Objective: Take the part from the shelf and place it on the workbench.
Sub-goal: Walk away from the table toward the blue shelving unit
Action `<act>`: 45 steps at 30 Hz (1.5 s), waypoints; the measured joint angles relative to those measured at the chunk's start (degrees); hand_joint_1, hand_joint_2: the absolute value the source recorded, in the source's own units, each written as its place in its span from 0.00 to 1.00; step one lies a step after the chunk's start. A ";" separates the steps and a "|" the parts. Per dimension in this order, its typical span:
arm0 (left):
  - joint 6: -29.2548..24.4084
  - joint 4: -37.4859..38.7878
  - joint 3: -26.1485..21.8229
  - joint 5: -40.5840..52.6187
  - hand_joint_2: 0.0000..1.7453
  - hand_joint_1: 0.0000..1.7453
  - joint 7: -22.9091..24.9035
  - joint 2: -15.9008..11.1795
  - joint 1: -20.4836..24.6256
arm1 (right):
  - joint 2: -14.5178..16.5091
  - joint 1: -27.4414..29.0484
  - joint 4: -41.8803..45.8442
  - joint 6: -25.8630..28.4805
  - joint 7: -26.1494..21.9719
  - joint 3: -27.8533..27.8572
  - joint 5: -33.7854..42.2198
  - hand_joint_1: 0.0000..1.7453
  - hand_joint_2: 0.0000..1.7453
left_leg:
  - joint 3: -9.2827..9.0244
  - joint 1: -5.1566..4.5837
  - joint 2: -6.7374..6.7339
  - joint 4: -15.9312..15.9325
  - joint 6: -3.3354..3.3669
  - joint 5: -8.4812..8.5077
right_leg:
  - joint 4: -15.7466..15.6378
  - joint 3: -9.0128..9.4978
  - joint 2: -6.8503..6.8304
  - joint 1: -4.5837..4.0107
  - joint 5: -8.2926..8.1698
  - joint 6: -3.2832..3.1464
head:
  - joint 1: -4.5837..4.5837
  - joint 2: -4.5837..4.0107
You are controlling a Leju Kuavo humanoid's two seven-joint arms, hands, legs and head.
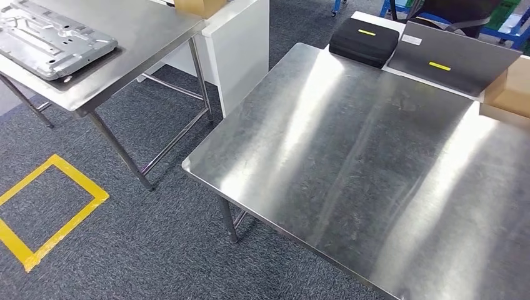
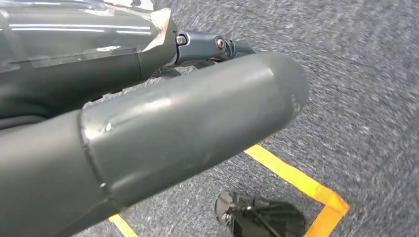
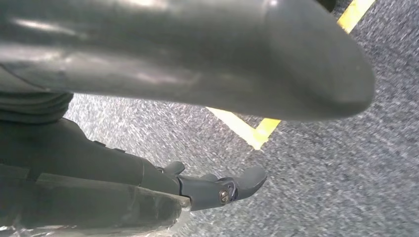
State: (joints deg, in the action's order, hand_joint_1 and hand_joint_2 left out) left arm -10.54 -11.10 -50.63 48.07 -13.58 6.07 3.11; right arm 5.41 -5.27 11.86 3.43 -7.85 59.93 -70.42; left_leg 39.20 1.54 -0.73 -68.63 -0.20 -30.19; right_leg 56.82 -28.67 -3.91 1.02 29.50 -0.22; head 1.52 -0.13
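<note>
Nothing picked yet. Part (image 1: 53, 39) lies flat on the far steel table (image 1: 131, 47); workbench (image 1: 350, 175) surface bare up front. Left hand (image 2: 163, 133) and right hand (image 3: 197, 74) hang over carpet, holding nothing; finger pose probably loose, but blur hides it, can't tell.

workshop | steel workbench (image 1: 350, 156) | yellow floor tape (image 1: 50, 209) | carpet (image 1: 156, 244)

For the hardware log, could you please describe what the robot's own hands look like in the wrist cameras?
Both look alike. The left hand has a thick, smooth grey thumb, slightly scuffed, darker fingers with silver screws, and clear glossy film over its dark back. The right hand shows the same.
</note>
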 joint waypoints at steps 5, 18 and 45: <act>0.43 0.00 0.01 0.25 0.00 0.00 -0.61 -0.16 0.45 | -0.27 -0.13 -0.01 -0.21 -0.11 0.00 0.24 0.00 0.00 | -5.04 -0.73 -1.93 9.46 0.97 2.80 | -0.13 0.82 -2.65 -0.86 1.30 1.86 | -0.44 0.00; 2.48 -0.02 1.52 4.02 0.00 0.00 -1.16 -1.18 0.97 | -0.96 0.44 -0.06 -0.75 -0.84 1.66 3.23 0.00 0.00 | -5.66 -1.05 7.04 10.21 2.44 3.30 | 2.33 -2.70 6.57 0.27 0.19 3.88 | -0.89 0.00; -2.29 -0.05 2.44 4.07 0.00 0.00 -0.91 2.36 1.29 | -1.18 0.69 -0.10 -1.38 -1.50 1.61 1.16 0.00 0.00 | -6.60 -1.10 3.36 11.57 3.33 3.68 | 18.22 -9.17 3.52 -0.36 6.93 1.49 | -0.77 0.00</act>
State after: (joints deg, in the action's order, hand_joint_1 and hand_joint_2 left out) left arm -12.84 -11.15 -48.19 52.14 -14.49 8.43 4.40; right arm 4.23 -4.57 11.76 2.04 -9.34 61.54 -69.27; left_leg 32.60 0.44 2.63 -57.06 3.13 -26.51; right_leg 75.04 -37.84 -0.39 0.66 36.43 1.27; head 0.76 -0.13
